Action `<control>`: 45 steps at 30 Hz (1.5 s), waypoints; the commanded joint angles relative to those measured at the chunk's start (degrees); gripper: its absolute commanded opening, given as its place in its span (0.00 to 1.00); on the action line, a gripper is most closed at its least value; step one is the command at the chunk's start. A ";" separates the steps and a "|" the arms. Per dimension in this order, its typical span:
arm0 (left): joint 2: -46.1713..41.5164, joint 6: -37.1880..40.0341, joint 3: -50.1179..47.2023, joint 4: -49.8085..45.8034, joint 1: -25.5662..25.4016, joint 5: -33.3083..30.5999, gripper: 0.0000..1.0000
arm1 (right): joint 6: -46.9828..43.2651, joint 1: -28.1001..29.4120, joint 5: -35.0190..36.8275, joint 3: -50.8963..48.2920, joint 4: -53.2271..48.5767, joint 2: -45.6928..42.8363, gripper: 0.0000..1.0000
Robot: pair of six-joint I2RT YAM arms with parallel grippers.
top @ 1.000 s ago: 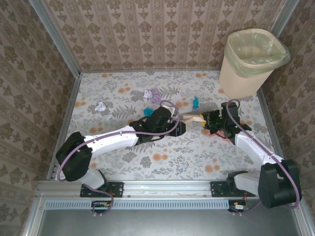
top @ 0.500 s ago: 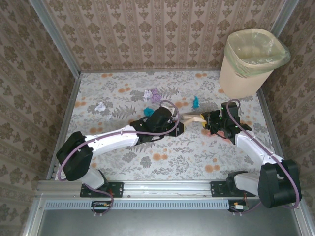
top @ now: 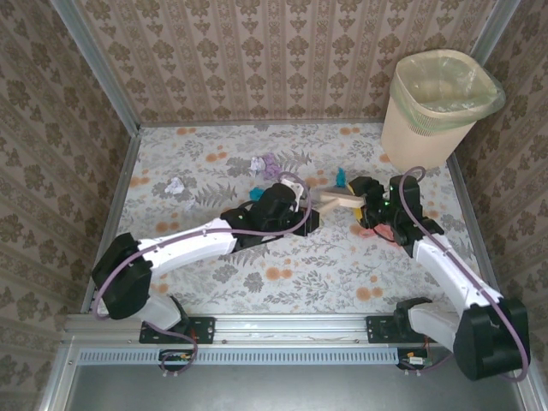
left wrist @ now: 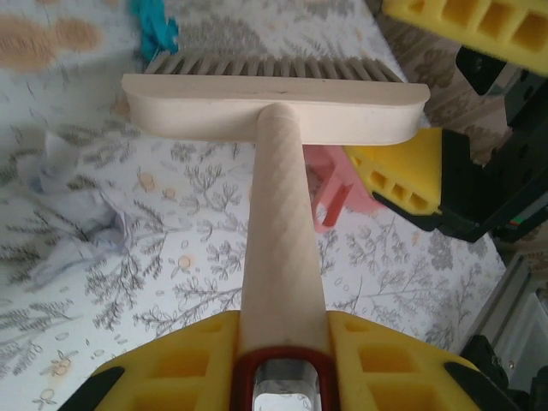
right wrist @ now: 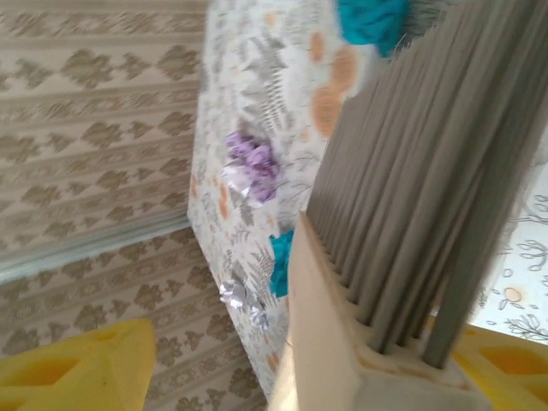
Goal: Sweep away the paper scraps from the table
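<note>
A wooden brush lies level over the table (top: 342, 265), with its handle (left wrist: 282, 248) clamped in my left gripper (left wrist: 282, 342), which is shut on it. The brush head (top: 341, 201) points right, bristles (right wrist: 428, 171) facing away. My right gripper (top: 364, 199) stands open, one yellow finger (left wrist: 479, 26) past the head's end and the other (left wrist: 402, 180) on the near side. Paper scraps lie behind the brush: a purple wad (top: 270, 164), a teal wad (top: 341, 177), another teal wad (top: 259, 193) and a white wad (top: 175, 185).
A beige bin with a liner (top: 441, 103) stands at the back right corner. A pink plastic piece (left wrist: 338, 193) lies on the table under my right gripper. Metal rails (top: 120, 205) and brown patterned walls close in the table.
My right gripper has opened and let go of the brush head, shifting slightly back. My left gripper keeps its hold on the handle.
</note>
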 commanded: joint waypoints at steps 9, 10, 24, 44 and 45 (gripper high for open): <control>-19.07 4.44 -9.20 2.84 2.55 -10.95 0.00 | -14.35 10.75 14.78 11.88 -14.62 -8.50 0.83; -21.09 4.39 -10.71 2.84 2.83 -11.97 0.00 | -15.05 11.40 15.94 12.73 -17.03 -8.46 0.83; -51.27 -1.51 -29.11 -4.29 5.22 -30.36 0.00 | -24.23 13.37 27.92 14.16 -45.74 -3.47 0.66; -58.87 -4.61 -36.39 -4.10 5.13 -32.86 0.00 | -1.51 19.53 42.16 7.69 -39.34 11.10 0.73; -58.84 -4.66 -36.39 -4.11 5.14 -32.86 0.00 | -0.35 19.14 42.37 8.15 -38.75 12.50 0.74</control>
